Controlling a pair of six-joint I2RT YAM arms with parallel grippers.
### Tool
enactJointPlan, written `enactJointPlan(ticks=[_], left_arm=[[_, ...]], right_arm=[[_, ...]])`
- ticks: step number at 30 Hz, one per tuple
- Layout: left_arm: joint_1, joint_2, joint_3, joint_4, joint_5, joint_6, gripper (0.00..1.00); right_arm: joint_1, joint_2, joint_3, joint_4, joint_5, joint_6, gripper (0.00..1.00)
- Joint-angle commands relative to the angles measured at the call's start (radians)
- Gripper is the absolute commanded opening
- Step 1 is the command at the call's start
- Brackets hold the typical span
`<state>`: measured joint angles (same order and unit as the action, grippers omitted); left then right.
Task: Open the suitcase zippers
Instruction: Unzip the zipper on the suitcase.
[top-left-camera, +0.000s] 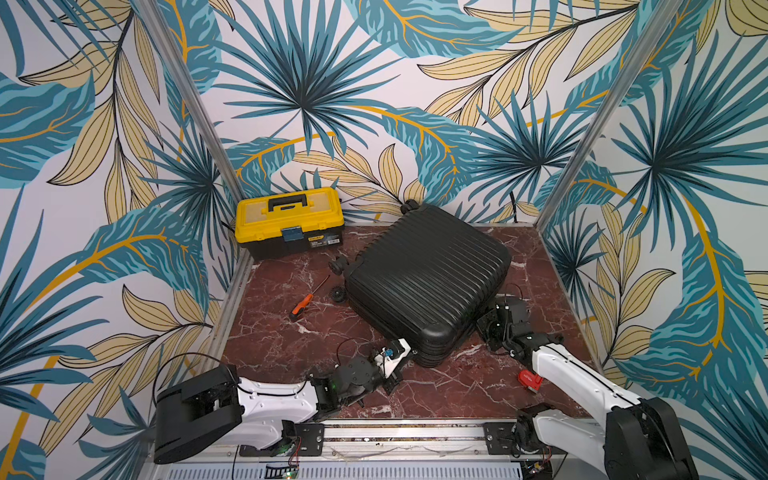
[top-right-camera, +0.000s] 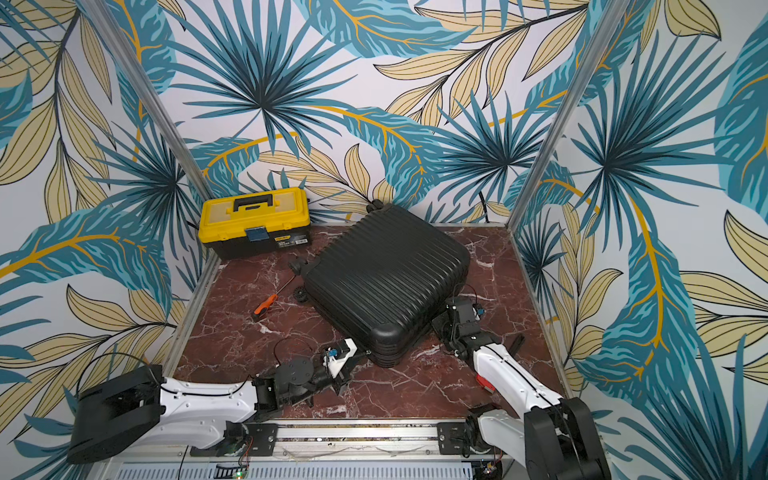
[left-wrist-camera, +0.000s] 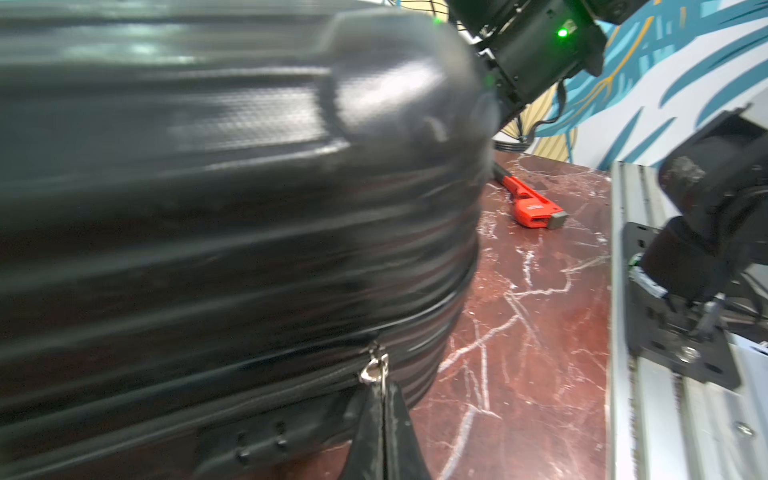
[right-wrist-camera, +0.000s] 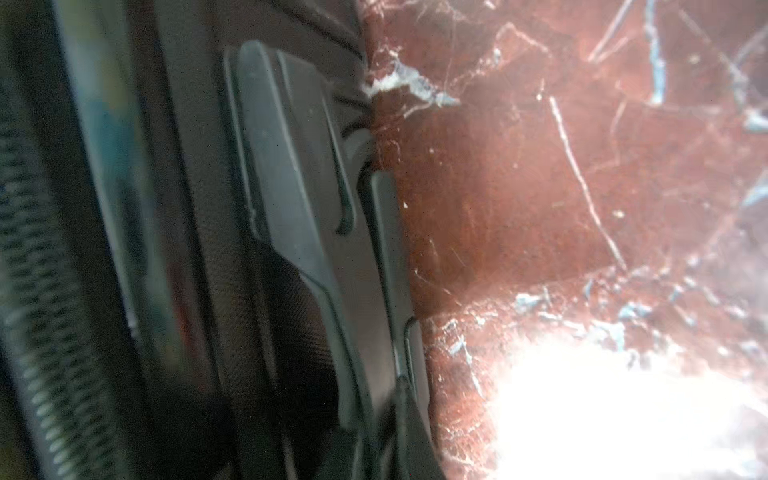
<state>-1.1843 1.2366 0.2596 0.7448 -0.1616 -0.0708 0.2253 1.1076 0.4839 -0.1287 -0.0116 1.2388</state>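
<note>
The left gripper (left-wrist-camera: 380, 419) is clamped on a zipper pull (left-wrist-camera: 374, 368) at the suitcase's (top-left-camera: 424, 278) near corner. The right gripper (right-wrist-camera: 395, 415) sits closed at the case's right side, beside a handle (right-wrist-camera: 291, 174); held or not, I cannot tell. Behind lie a screwdriver (top-left-camera: 309, 297) and toolbox (top-left-camera: 289, 220).

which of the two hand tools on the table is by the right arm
The red pipe wrench, lying right beside the right arm's white link near the front edge. The orange-handled screwdriver lies on the suitcase's other side, toward the yellow toolbox.
</note>
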Motion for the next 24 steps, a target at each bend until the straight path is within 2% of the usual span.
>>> enactJointPlan(ticks=[1,7,16,24], left_arm=[[-0.044,-0.009,-0.003,0.032,0.037,-0.03,0.0],[-0.11,0.041,0.041,0.033,0.024,-0.021,0.0],[-0.124,0.143,0.162,0.032,0.077,0.001,0.0],[-0.097,0.221,0.243,0.031,-0.071,0.06,0.0]], right_arm=[[0.017,-0.039,-0.005,0.117,0.061,0.15,0.0],[0.06,-0.021,-0.004,0.138,0.133,0.178,0.0],[0.122,0.022,-0.011,0.194,0.185,0.207,0.0],[0.258,-0.03,-0.066,0.18,0.263,0.235,0.0]])
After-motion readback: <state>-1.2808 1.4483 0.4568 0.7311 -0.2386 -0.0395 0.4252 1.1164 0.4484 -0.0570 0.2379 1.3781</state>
